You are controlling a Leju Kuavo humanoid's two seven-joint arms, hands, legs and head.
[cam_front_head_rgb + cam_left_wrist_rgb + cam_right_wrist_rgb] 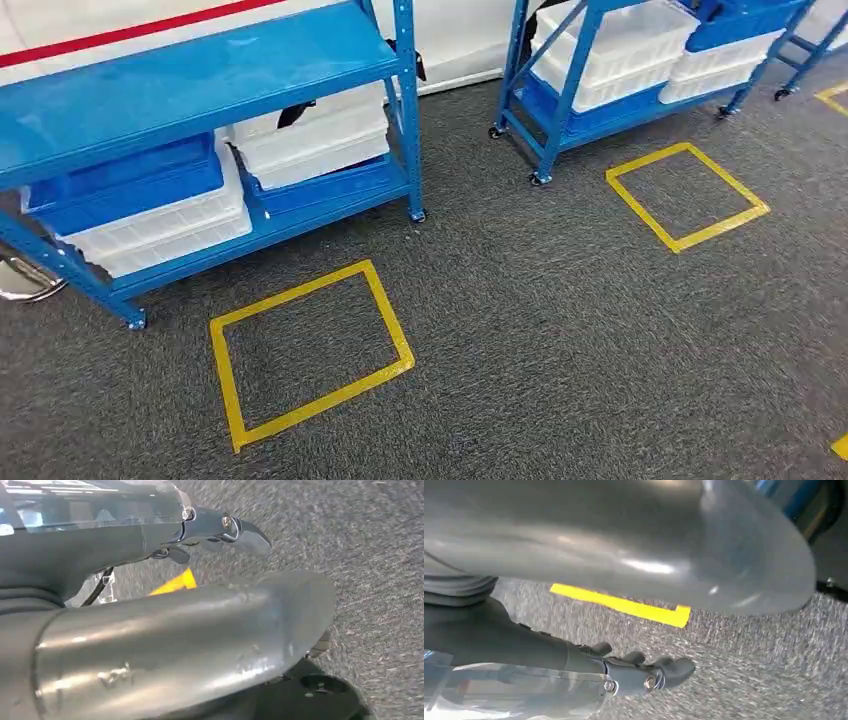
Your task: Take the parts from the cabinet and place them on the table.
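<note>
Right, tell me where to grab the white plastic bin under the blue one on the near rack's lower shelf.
Grip the white plastic bin by its long front rim, coming from the aisle side: that edge faces out between the blue metal rack's posts, while a blue plastic bin covers its top.

left robot hand [215, 527] — dark fingers, silver screws | right robot hand [644, 672] — grey thumb, clear cover

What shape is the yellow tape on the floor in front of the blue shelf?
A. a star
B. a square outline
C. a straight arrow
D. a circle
B: the yellow tape forms a four-sided outline on the grey carpet, just in front of the blue shelf.
</note>
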